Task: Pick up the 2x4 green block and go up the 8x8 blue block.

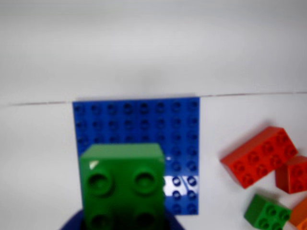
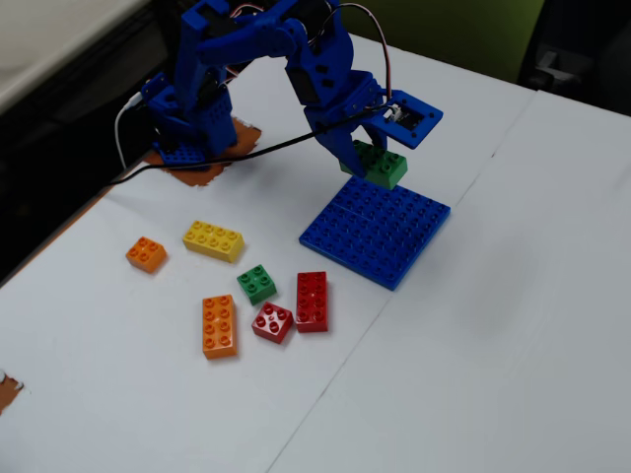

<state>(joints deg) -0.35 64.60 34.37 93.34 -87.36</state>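
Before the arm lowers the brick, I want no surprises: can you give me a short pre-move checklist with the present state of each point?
1. 2x4 green block held in the gripper: ok, it hangs clear of the table.
2. Block above the 8x8 blue block: ok, over its far edge in the fixed view.
3. Baseplate studs free of other bricks: ok.
4. Baseplate flat on the table: ok.
5. Block square to the stud grid: cannot tell.
6. Loose bricks, such as the red 2x4 brick, away from the plate: ok.
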